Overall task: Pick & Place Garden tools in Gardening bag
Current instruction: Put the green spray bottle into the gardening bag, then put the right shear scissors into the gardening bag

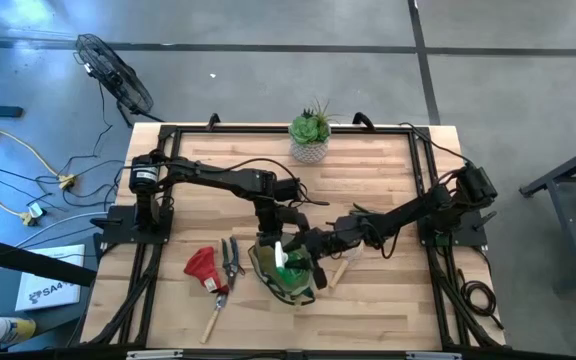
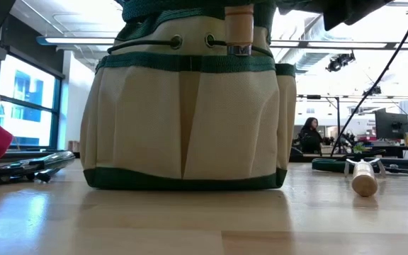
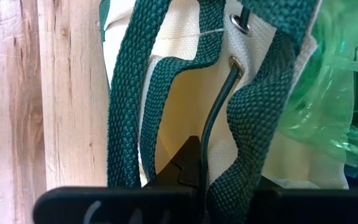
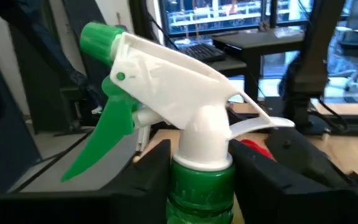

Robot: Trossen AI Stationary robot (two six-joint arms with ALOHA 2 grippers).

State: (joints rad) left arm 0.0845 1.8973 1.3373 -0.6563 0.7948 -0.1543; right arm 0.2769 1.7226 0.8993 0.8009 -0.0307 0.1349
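Gripping the green spray bottle [image 4: 199,186] by its neck, just under the white nozzle, the right gripper [image 1: 303,258] held it upright over the mouth of the gardening bag [image 1: 286,272], near the table's front edge. The bottle's clear green plastic looked light and smooth, likely slippery lower down, so the neck below the trigger head seemed the sound place to hold it; squeezing the thin body would probably dent it.

The left gripper [image 1: 268,238] sat at the bag's back rim with its fingers closed on the dark green webbing [image 3: 229,143], apparently keeping the soft, floppy fabric mouth open. A wooden handle [image 2: 239,28] already stood up out of the bag and could crowd the bottle on its way down, as could the loop handles and drawstring cord [image 3: 219,118].

Just left of the bag lay the dark pruners [image 1: 232,262], the red glove-like item [image 1: 203,268] and a wooden-handled trowel [image 1: 214,318], all untouched. Another wooden-handled tool [image 2: 364,178] lay on the table [image 1: 388,300] to the bag's right, close beneath the right arm. Far back, well apart, stood the succulent in its white pot [image 1: 310,134].
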